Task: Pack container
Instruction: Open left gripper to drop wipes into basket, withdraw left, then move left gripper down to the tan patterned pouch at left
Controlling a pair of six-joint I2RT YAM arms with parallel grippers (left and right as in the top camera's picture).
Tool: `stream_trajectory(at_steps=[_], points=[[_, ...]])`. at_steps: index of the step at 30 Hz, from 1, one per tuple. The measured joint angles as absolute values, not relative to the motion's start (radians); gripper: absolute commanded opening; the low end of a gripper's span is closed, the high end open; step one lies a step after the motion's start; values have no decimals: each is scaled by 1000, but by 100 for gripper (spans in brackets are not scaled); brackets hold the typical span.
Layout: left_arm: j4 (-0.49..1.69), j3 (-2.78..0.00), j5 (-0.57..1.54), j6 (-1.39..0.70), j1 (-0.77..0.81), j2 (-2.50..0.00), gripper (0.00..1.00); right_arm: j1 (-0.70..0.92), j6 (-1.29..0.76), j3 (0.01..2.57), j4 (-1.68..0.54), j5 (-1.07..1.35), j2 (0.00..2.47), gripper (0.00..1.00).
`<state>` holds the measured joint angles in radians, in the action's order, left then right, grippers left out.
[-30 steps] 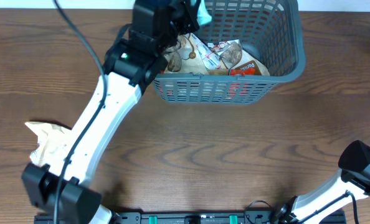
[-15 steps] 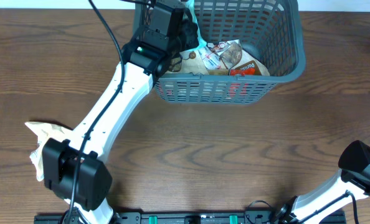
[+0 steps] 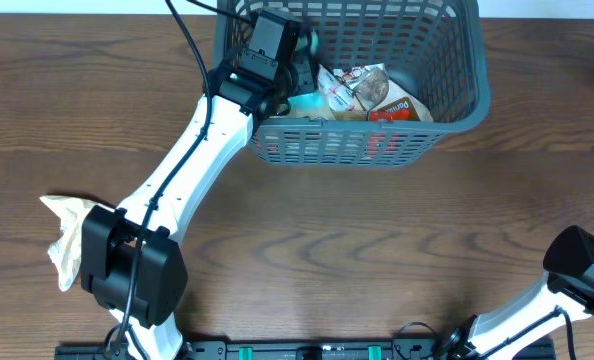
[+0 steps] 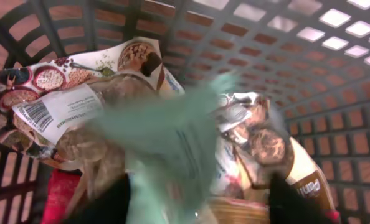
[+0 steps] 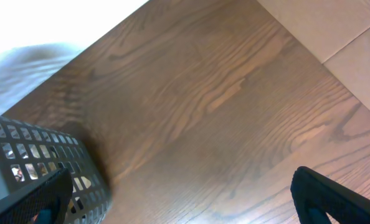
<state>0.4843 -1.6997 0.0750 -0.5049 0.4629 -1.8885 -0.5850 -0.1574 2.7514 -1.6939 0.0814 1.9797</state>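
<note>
The wooden tabletop (image 3: 307, 250) fills the overhead view. The container (image 3: 467, 95), a grey-blue slotted basket, stands at the far edge near the middle. One of its corners also shows low at the left of the right wrist view.

The left arm (image 3: 192, 165) runs from the near-left corner up over the container's left near corner. The left end effector (image 4: 197, 190) hangs inside the container. Its two dark fingers (image 4: 104, 208) stand well apart, clamped on nothing. A teal packet (image 4: 172, 134) shows as a blur between them, over the other contents; whether it touches either finger I cannot tell.

The right arm (image 3: 575, 268) sits at the near-right corner, well apart from the container. The right end effector (image 5: 182, 180) has its fingers spread wide over bare wood, holding nothing.

Inside the container lie a white packet (image 4: 60, 102) with a barcode and pictures of grains, a brown packet (image 4: 300, 180) with pale lettering and a red packet (image 4: 60, 196). A pale crumpled bag (image 3: 67, 235) lies on the tabletop just beside the left arm's base.
</note>
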Motion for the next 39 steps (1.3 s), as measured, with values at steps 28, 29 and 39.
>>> stream_trajectory(at_steps=[28, 29, 39], points=[[764, -1910, -79, -205, 462, -1351, 99, -585, -157, 2751, -1694, 81, 1980, 99], [809, -1911, -83, -200, 462, -1323, 99, -585, -157, 2751, -1694, 81, 1980, 99], [1085, -1907, -185, -244, 458, -1213, 99, -585, -157, 2751, -1694, 82, 1980, 99]])
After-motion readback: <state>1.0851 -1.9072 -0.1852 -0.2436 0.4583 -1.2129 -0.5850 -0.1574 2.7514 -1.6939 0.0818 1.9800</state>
